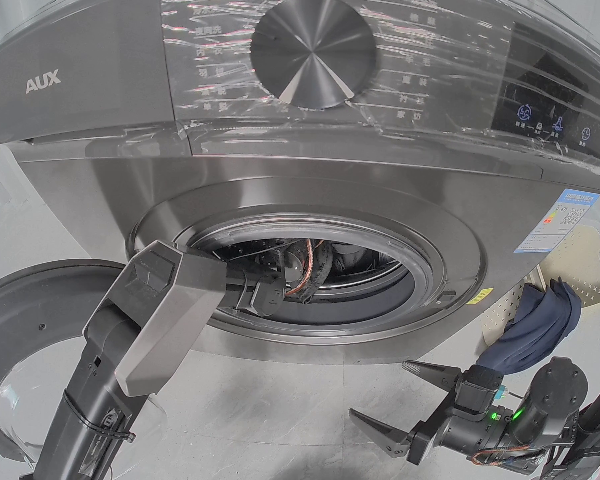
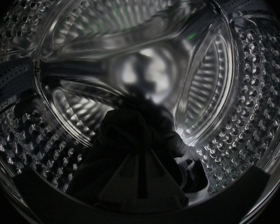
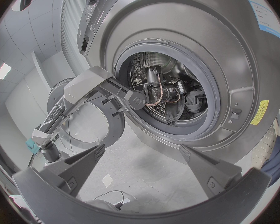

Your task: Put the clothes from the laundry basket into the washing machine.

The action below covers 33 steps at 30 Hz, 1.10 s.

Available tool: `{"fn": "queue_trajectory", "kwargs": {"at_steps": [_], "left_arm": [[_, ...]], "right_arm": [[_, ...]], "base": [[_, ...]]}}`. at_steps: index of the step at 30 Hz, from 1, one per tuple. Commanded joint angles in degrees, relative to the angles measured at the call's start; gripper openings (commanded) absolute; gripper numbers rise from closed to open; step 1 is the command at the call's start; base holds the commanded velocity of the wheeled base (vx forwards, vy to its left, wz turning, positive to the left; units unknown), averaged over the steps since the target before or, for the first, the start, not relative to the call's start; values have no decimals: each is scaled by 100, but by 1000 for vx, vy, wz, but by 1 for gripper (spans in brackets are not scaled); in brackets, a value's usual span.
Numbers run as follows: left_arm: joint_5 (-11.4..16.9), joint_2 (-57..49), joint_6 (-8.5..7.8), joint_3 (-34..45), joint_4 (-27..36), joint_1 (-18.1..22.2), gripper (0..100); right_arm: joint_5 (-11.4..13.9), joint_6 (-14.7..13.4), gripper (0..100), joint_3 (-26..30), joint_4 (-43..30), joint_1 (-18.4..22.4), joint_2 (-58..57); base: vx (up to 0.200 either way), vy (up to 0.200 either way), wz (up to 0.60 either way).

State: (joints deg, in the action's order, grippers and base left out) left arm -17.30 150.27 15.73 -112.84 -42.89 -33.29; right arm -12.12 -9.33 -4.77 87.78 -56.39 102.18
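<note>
There is one washing machine (image 1: 353, 188) with its one round door (image 1: 40, 315) swung open to the left. One white perforated laundry basket (image 1: 583, 268) stands just beside the machine on the right, and one navy garment (image 1: 537, 328) hangs over the basket's rim. Two grippers are in play. Inside the drum (image 2: 255, 87) lies a heap of dark clothes (image 2: 124, 131); how many pieces it holds cannot be told, though a pale edge of cloth shows at its side. The head view shows the left arm passing through the door opening, but the clothes inside stay hidden there. The left wrist view looks down the dimpled drum and shows the left gripper (image 2: 142, 154) low in it. Its jaws stand closed almost together with only a thin dark strip between them, and the dark clothes bunch up right at their tips, so it appears to grip the cloth. The right wrist view shows the left arm's wrist inside the opening from outside, with dark cloth draped beneath it onto the drum's lower lip. The right gripper (image 1: 380, 391) hangs low above the floor (image 1: 280, 408), in front of the machine and near the basket. Its jaws are spread wide, holding and touching nothing.
</note>
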Motion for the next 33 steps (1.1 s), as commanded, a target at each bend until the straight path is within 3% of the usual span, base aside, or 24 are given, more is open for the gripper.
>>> {"fn": "queue_trajectory", "kwargs": {"at_steps": [1,11,12,16,17,19,20,23,30,31,33], "left_arm": [[-28,195,9,-176,-27,25,0],[-46,213,9,-176,-115,42,0],[-54,213,9,-176,-106,33,100],[-63,134,9,-98,-27,-11,100],[-63,-174,-17,394,219,-63,100],[-63,-323,-26,596,351,-72,100],[-2,-578,-35,1062,738,-98,100],[42,-648,-43,1449,1010,-107,100],[34,-306,-61,1352,1054,-98,100],[34,-279,-70,1343,1054,-90,0],[34,-147,-184,1220,1010,-55,0]], "right_arm": [[-1,1,100,2,2,-3,4],[16,1,100,2,2,-3,12],[16,1,100,2,2,-3,12],[16,1,100,11,2,-3,12],[16,1,100,20,2,-3,4],[-1,1,100,20,2,-3,4],[-1,1,100,11,2,-3,4],[16,1,100,11,2,-3,12],[16,1,100,11,2,-3,4],[16,1,100,11,2,-3,4],[16,1,100,2,2,-3,4]], "base": [[0,0,0],[0,0,0],[0,0,0],[0,0,0],[0,0,0],[0,0,0],[0,0,0],[0,0,0],[0,0,0],[0,0,0],[0,0,0]]}}
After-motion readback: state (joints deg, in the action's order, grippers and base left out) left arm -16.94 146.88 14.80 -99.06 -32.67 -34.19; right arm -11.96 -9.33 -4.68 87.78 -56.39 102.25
